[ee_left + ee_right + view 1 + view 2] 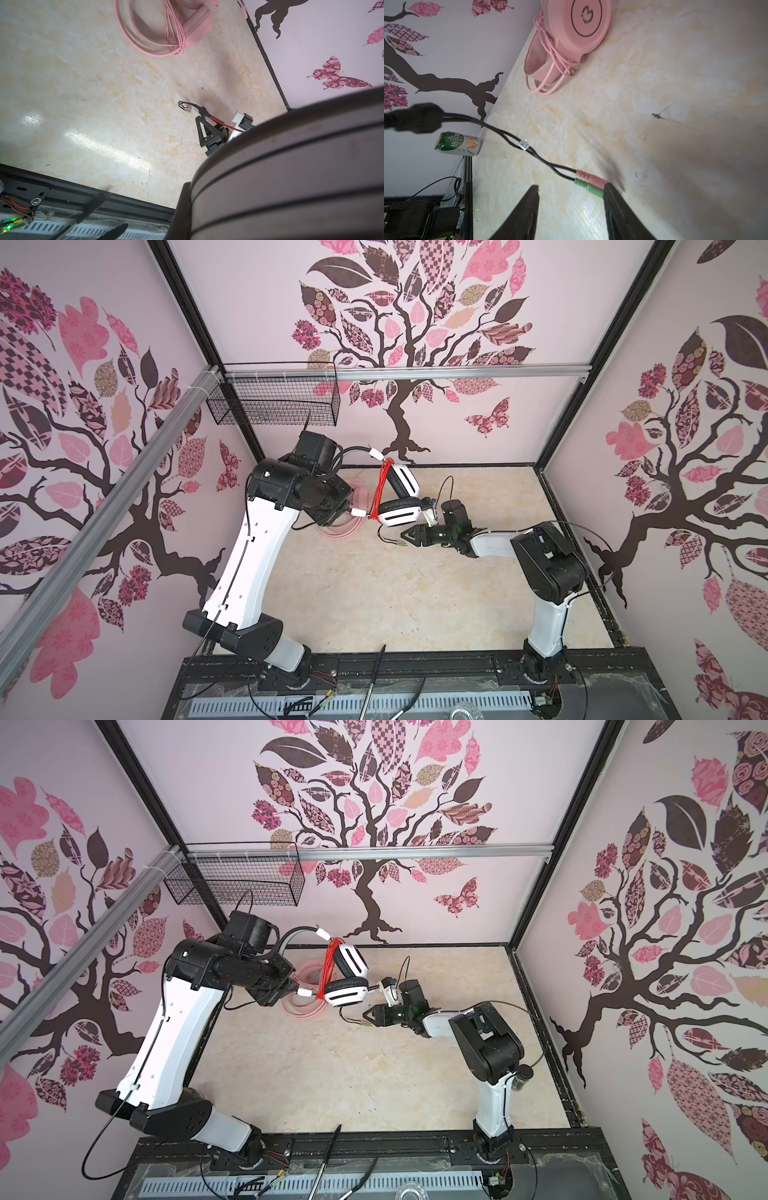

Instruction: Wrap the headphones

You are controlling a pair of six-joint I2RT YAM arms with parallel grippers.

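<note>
The left arm held the white-and-black headset [401,516] [347,994] up off the tabletop [374,593], toward the far left of the scene. The left pincer [292,988] sat at the end of the headset's band, largely hidden by its own wrist in both top views. It was clamped fully tight on the band. In the left wrist view the white-and-black headset [291,166] filled one corner as a blurred grey mass.

The orange-red cord [378,489] [326,969] was wound in several loops across the band, between the two cups. Its tail ran to the right past the lower cup and ended in thin black leads [508,137] with pink and green plugs [589,182] [188,109].

The right pincer [409,537] [571,187] reached in from the right, just nearer than the lower cup and low over the tabletop. Its fingers [614,207] stood partway apart with a clear gap between them. The plugs lay against the tip of one finger, and nothing was pinched between the two. Whether the plugs rested on the tabletop could not be told.

The pink headset [358,498] [187,25] [577,31] lay on the tabletop at the far left, beneath and behind the raised headset, with its pink cord [550,52] wrapped around it. A wire basket [274,402] hung on the far wall at the left
</note>
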